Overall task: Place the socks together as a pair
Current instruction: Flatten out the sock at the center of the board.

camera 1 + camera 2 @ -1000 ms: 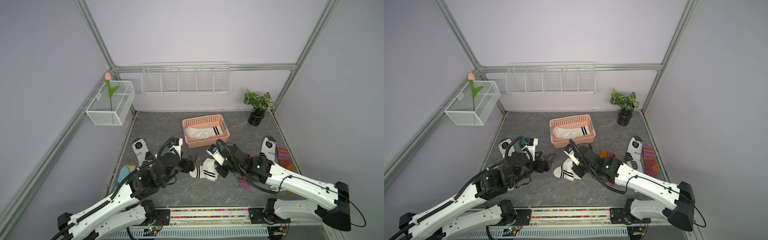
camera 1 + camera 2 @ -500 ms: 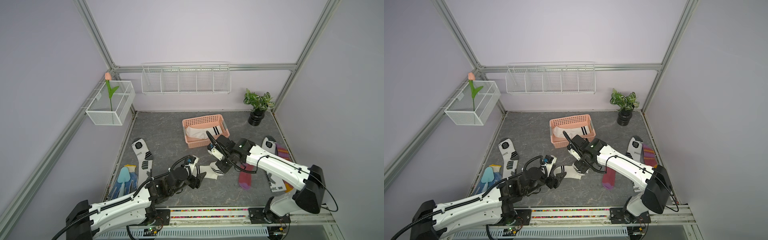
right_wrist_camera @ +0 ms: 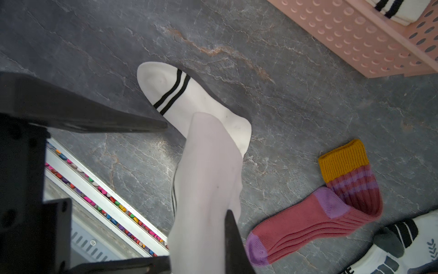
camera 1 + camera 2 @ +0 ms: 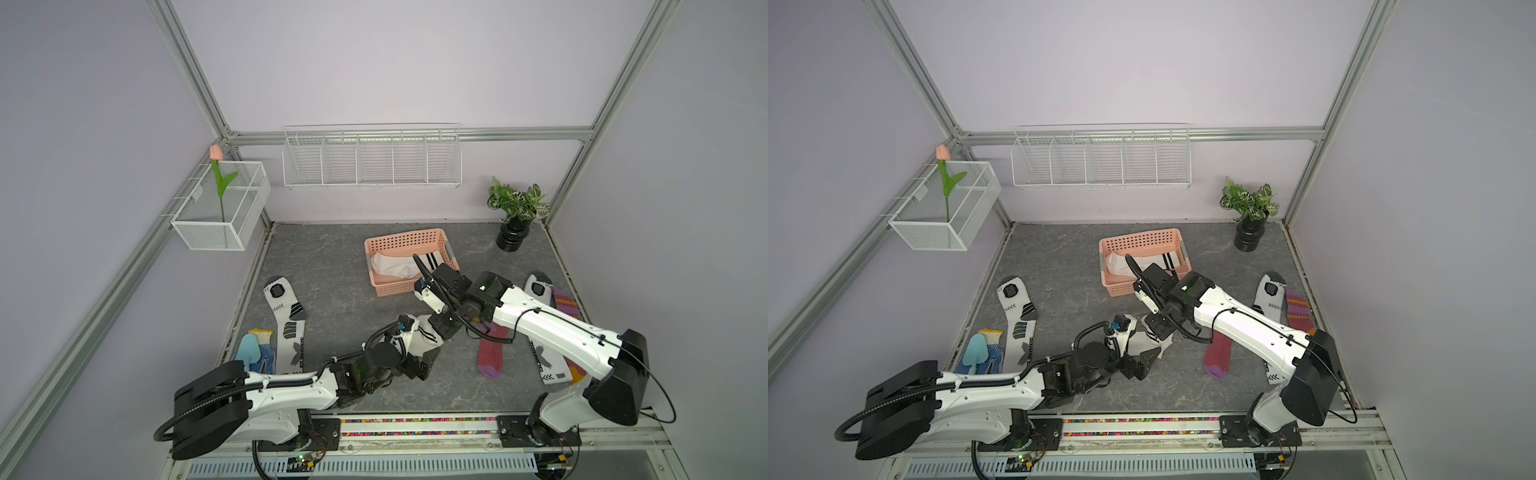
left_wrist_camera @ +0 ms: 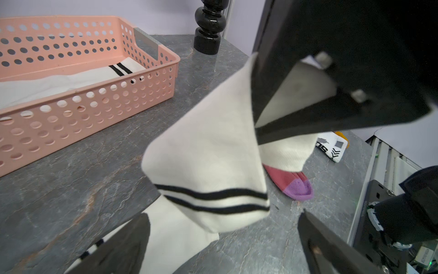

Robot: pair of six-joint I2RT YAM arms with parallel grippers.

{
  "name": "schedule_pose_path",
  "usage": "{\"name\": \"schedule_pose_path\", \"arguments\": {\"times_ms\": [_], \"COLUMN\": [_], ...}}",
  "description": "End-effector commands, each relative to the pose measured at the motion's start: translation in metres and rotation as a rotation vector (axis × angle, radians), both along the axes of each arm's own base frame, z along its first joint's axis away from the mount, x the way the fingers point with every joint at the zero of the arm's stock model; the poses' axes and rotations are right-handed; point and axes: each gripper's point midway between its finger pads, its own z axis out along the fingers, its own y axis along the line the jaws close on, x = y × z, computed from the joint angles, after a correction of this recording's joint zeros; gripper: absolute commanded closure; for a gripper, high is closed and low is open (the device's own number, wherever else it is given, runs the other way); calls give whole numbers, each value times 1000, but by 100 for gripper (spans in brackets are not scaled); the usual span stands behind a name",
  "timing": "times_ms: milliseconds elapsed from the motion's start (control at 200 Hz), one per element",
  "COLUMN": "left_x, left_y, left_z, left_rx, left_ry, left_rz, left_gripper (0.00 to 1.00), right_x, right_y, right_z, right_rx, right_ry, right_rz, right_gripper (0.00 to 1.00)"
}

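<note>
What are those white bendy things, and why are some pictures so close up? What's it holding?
They are two robot arms with pinchers for hands. Two pictures look down from above; the two close-ups come from a small camera on each arm's wrist. On the grey table lie a maroon sock, a sporty white sock, a trowel on a glove, and a pink basket with striped socks inside. The right gripper pinches a white striped sock, which hangs down. The left gripper is open beside it, holding nothing.

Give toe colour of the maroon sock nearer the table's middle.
Purple; the maroon sock shows best in right wrist view.
</note>
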Motion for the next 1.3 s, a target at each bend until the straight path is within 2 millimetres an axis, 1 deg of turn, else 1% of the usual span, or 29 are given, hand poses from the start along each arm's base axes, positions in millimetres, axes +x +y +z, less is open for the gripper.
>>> {"name": "schedule_pose_path", "arguments": {"times_ms": [0,145,230,255,305,340,360,390,415,465,505,545,625,710,715,795,840,910,1005,1120,1230,1295], "left_x": [21,36,43,44,46,46,46,44,42,38,33,26,6,-18,-19,-36,-42,-53,-55,-45,-40,-40], "left_y": [-2,2,7,10,17,20,21,23,23,24,23,23,19,20,19,30,36,41,45,51,49,46], "left_z": [22,18,11,9,9,10,12,15,19,25,28,28,25,19,19,9,3,-5,-18,-27,-32,-40], "left_rx": [-52,-42,8,18,16,13,9,5,-2,-6,0,8,20,53,52,104,132,168,203,238,260,262], "left_ry": [-75,-73,-69,-67,-58,-58,-59,-57,-50,-32,-16,7,70,155,159,234,267,298,319,322,315,331], "left_rz": [119,231,288,307,342,348,348,342,329,308,278,236,120,4,-3,-53,-67,-109,-110,-30,-11,-14], "left_gripper": [0,0,3,5,15,25,34,54,64,76,87,93,98,99,99,100,100,100,99,98,97,94], "right_x": [4,1,0,-1,-2,-3,-4,-4,-5,-6,-8,-9,-12,-20,-18,-24,-28,-33,-37,-38,-37,-35], "right_y": [1,-1,-2,-2,-4,-5,-6,-7,-9,-12,-15,-17,-22,-28,-25,-24,-25,-23,-18,-9,-3,2], "right_z": [17,19,21,21,21,20,19,17,15,11,8,5,-2,-13,-13,-23,-29,-41,-56,-72,-87,-96], "right_rx": [59,77,96,100,101,101,99,93,88,76,68,62,53,41,53,72,76,83,95,94,75,65], "right_ry": [-36,-35,-39,-41,-41,-40,-38,-36,-35,-31,-31,-31,-23,6,-1,23,43,71,111,148,178,188], "right_rz": [-36,-53,-60,-62,-65,-66,-67,-69,-70,-73,-76,-80,-86,-90,-89,-87,-84,-85,-77,-58,-36,-22], "right_gripper": [93,93,93,93,93,93,93,93,93,93,93,93,93,93,93,93,93,92,89,86,85,84]}}
